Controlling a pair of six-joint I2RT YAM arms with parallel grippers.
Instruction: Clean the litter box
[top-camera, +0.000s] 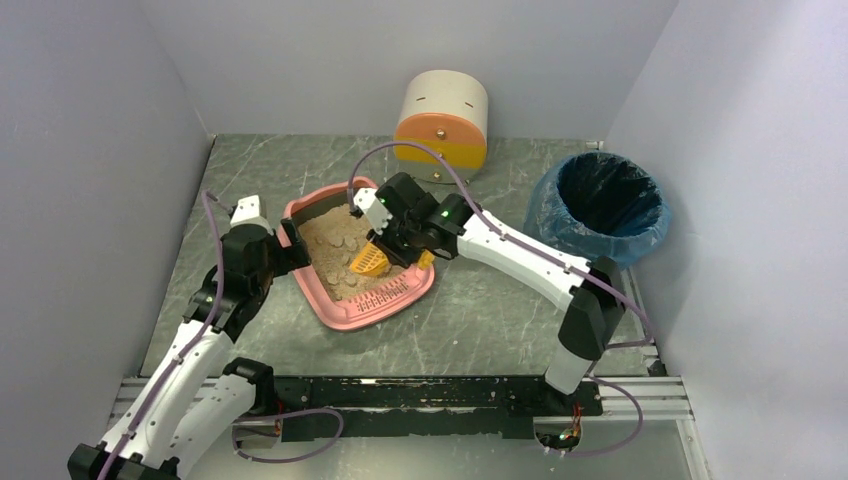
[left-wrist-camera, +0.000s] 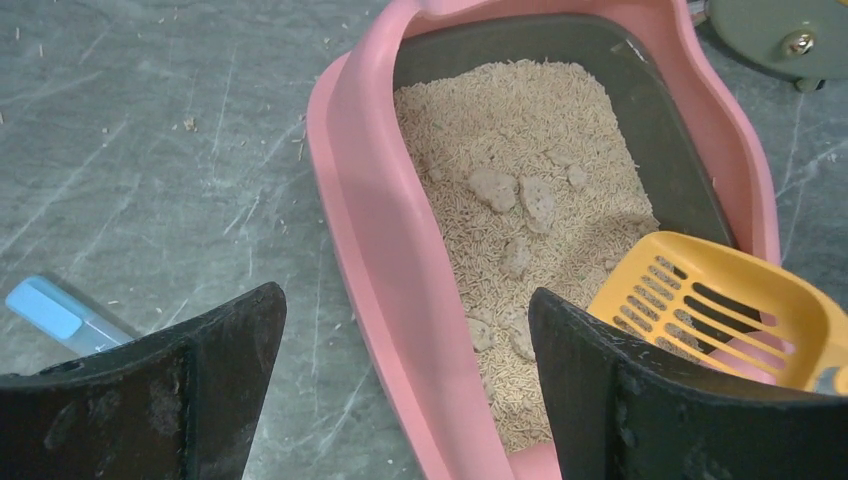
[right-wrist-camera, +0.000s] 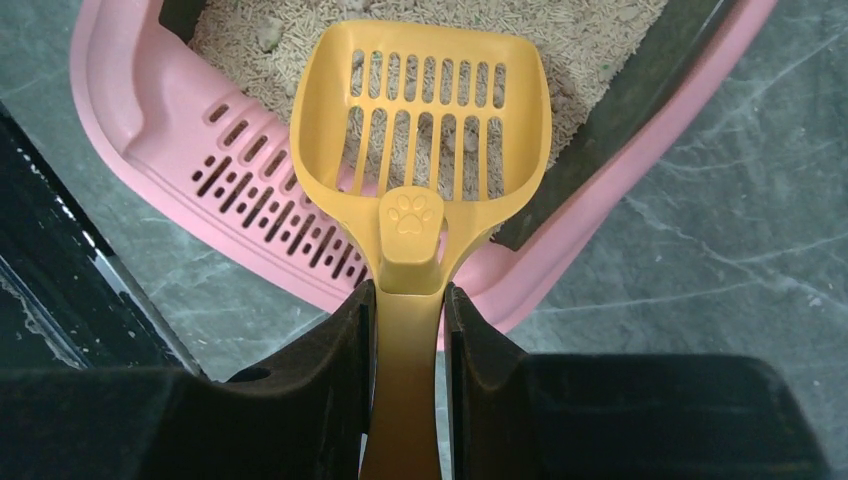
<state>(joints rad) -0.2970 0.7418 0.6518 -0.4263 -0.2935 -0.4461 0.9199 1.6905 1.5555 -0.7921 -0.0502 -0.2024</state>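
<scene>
The pink litter box (top-camera: 392, 300) lies mid-table and holds beige litter with pale clumps (left-wrist-camera: 495, 187). My left gripper (top-camera: 291, 240) is open at the box's left side. In the left wrist view its jaws (left-wrist-camera: 405, 300) straddle the pink rim (left-wrist-camera: 360, 200), one finger outside over the table and the other over the litter, neither touching it. My right gripper (top-camera: 400, 240) is shut on the handle of a yellow slotted scoop (top-camera: 367, 262). From the right wrist, the scoop head (right-wrist-camera: 425, 110) hangs over the litter just past the slotted ledge (right-wrist-camera: 260, 200), with the gripper (right-wrist-camera: 410, 295) clamped on the handle.
A blue-lined round bin (top-camera: 600, 205) stands at the right, beyond the right arm. A cream-and-orange round drawer unit (top-camera: 442, 118) sits against the back wall. Grey walls close in the left, right and back. A black rail (top-camera: 420, 395) runs along the near edge.
</scene>
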